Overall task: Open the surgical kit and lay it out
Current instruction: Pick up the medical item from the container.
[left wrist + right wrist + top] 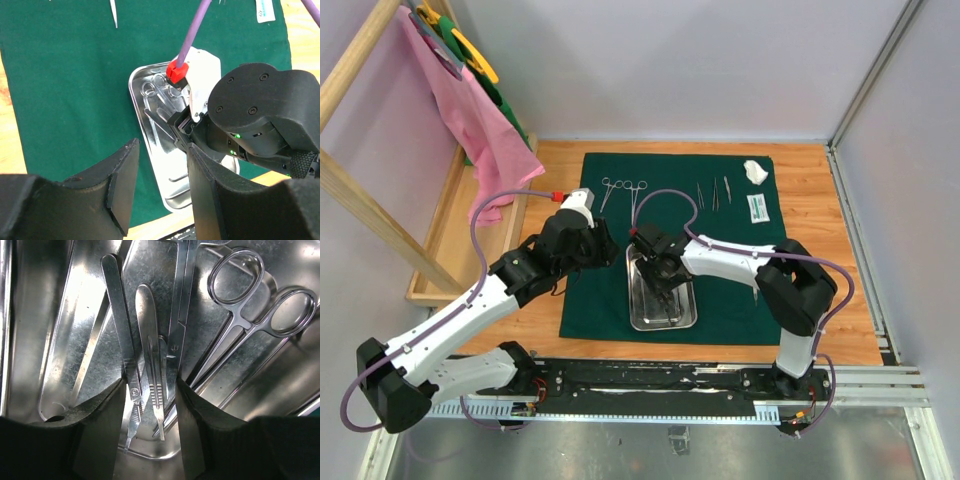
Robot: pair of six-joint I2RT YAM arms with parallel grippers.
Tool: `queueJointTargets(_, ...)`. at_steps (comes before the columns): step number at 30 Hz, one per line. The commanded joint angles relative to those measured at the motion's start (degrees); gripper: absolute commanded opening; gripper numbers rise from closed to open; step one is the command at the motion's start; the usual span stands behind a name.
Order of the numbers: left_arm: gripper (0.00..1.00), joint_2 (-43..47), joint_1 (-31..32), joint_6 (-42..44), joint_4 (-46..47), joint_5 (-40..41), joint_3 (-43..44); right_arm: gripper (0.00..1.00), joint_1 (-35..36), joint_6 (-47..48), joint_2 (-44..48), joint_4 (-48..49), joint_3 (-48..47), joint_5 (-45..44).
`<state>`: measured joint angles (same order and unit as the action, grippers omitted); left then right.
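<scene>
Dark green cloth wrap (725,305), shiny silver tray (665,319), pink cloth (470,120)

My left arm (470,305) and right arm (725,258) wear white shells between black joints. A purple cable (194,30) ends in a red plug (176,72). My fingers (120,185) are matte black wedges; screws (252,110) stud the wrist housing (270,100).
</scene>
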<state>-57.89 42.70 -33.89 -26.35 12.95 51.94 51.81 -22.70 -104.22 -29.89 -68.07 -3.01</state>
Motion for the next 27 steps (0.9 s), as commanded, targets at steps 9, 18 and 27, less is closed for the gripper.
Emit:
queueJointTargets(9,0.48,1.46,-0.77,-0.12,-0.25,0.15,-0.79,0.12,0.93,-1.26,-3.07,-1.23,0.87,0.13)
queueJointTargets(18,0.48,1.46,-0.86,0.14,-0.58,0.40,-0.28,0.01,1.19,-0.39,3.84,-2.72,-2.06,-0.48)
queueJointTargets(27,0.48,1.52,-1.12,0.39,-0.74,0.59,0.26,0.01,0.90,-0.08,9.77,-8.50,-6.75,-1.82)
